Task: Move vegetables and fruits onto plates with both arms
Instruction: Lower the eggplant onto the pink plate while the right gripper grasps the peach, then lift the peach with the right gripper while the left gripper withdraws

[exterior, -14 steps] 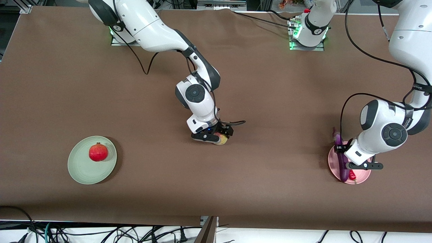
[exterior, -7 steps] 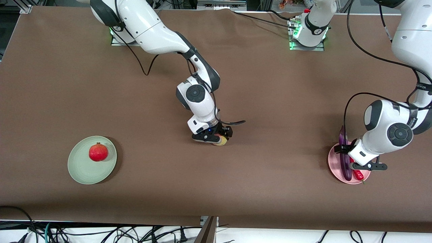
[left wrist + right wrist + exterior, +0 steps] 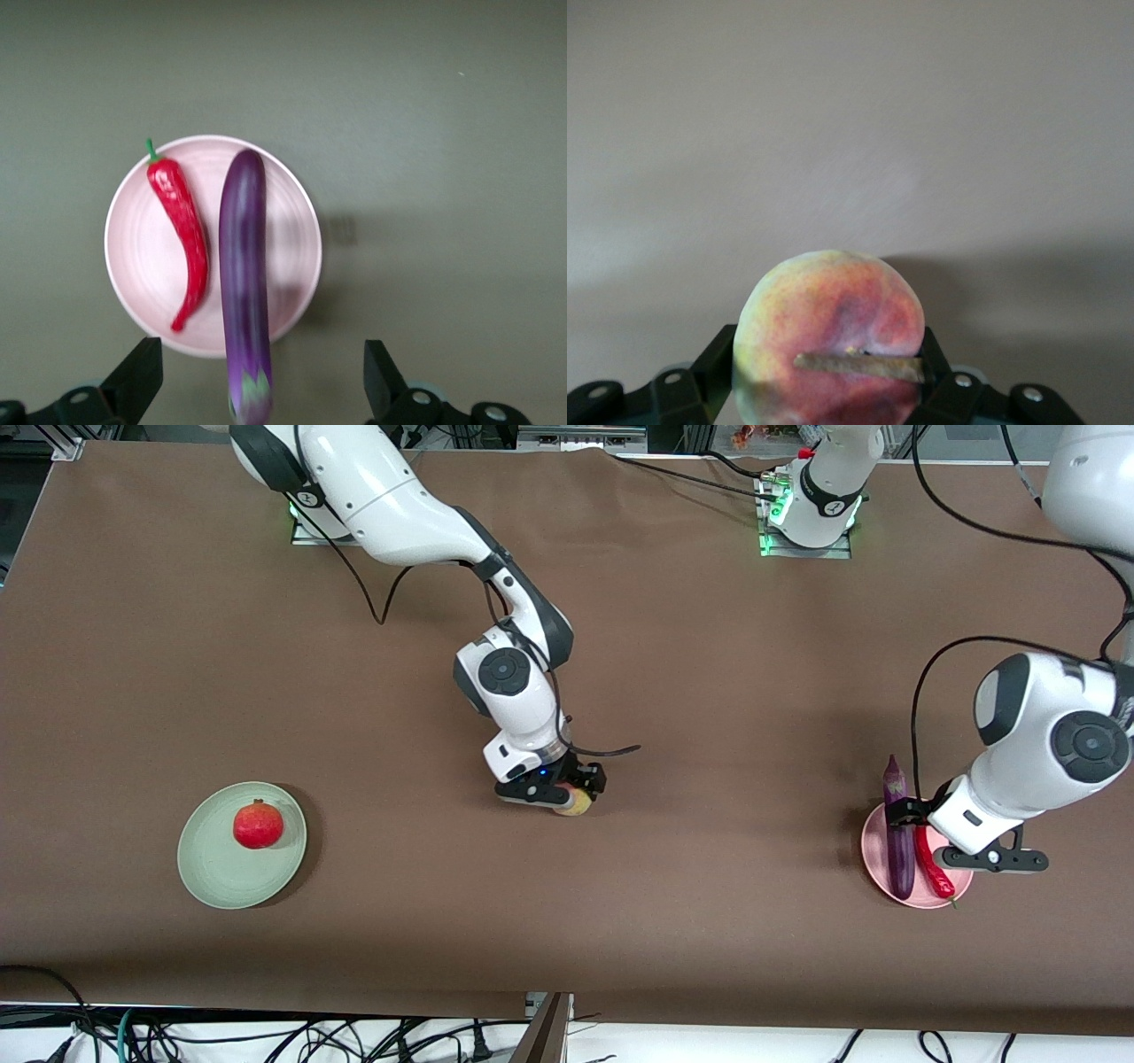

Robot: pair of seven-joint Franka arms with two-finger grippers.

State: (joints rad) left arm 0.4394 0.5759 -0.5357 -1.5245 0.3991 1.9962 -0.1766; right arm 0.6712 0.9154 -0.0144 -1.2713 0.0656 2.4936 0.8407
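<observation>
Peach (image 3: 576, 802) sits clamped between the fingers of the right pincer (image 3: 556, 793), low over the middle of the desk (image 3: 709, 691); whether the fruit touches the surface I cannot tell. In the right wrist view the peach (image 3: 828, 332) fills the gap between the two black fingers (image 3: 709, 363). From that pincer, the pale green plate (image 3: 208, 868) lies at about eight o'clock in the front view, toward the right arm's end, carrying the pomegranate (image 3: 258, 825). The left pincer (image 3: 257, 381) hangs spread wide and empty over the pale pink plate (image 3: 879, 849) at the left arm's end. On that plate the eggplant (image 3: 897, 837) and chili pepper (image 3: 933, 864) lie side by side, the eggplant's stem end overhanging the rim at twelve o'clock.
</observation>
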